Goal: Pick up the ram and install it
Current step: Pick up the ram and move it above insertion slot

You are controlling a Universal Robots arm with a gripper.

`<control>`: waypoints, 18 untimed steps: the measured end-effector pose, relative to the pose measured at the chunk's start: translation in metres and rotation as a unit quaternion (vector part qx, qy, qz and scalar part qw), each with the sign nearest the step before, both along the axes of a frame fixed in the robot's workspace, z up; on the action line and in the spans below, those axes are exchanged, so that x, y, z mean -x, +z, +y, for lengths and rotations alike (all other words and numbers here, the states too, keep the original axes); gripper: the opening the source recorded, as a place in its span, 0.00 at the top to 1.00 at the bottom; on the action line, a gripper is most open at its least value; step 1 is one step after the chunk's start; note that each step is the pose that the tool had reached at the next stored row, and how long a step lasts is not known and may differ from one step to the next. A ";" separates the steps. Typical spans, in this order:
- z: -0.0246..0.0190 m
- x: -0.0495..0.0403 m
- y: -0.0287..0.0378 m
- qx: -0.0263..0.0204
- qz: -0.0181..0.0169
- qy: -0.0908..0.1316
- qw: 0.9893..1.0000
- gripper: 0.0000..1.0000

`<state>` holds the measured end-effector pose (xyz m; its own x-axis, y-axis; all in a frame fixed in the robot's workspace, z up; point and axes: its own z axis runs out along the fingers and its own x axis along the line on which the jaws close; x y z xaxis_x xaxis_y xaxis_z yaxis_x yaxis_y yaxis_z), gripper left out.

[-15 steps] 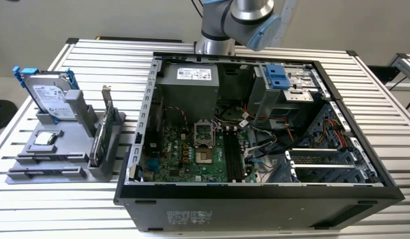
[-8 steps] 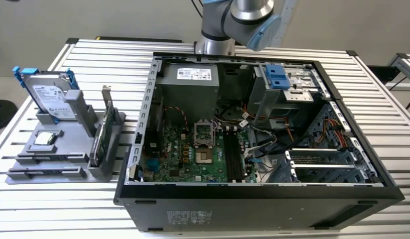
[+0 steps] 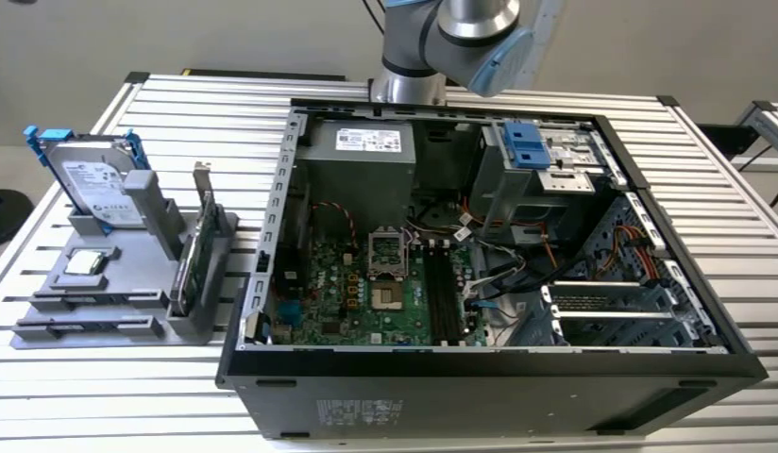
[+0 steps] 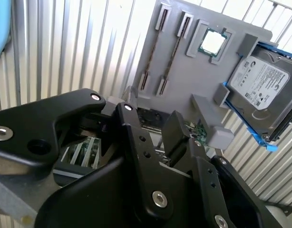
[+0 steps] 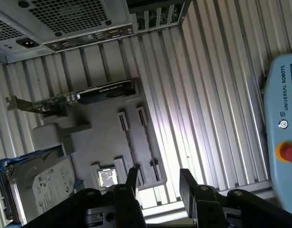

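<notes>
The arm [image 3: 455, 33] is reaching over from behind the open computer case [image 3: 490, 382], and its gripper [image 4: 150, 116] is hanging well above the gray fixture [image 4: 184, 83] that is sitting on the slatted table [image 3: 150, 104] beside the case. The fingers [image 5: 186, 178] are standing spread apart with nothing between them in both wrist views. The ram [image 4: 154, 51] is waiting in that fixture, standing on edge as a thin dark line between two end clips. What looks like a second stick [image 4: 173, 54] is lying just beside it in the neighbouring holder. The processor chip [image 4: 212, 42] and the hard drive [image 4: 262, 83] are resting farther along the same fixture, and the green card [image 5: 84, 95] is standing at its other side. The long memory slots [image 3: 442, 293] on the board inside the case are looking unfilled, so I am judging the job to be at its very start, with the approach to the pick under way. To do this step well, I would be turning the jaws so they are straddling the stick's flat faces, centring them midway between the clips. I would then be coming down straight and slowly, keeping clear of the neighbouring stick, since such a thin board could be tipping or jamming under a skewed grip.
</notes>
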<state>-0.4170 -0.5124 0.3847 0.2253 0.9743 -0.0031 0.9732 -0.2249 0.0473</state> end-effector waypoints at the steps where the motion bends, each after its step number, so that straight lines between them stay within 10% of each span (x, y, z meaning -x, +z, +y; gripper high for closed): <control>1: 0.0000 0.0000 -0.0006 0.000 0.000 0.006 1.000 0.00; 18: 0.0000 0.0000 -0.0079 0.000 0.001 0.074 0.997 0.00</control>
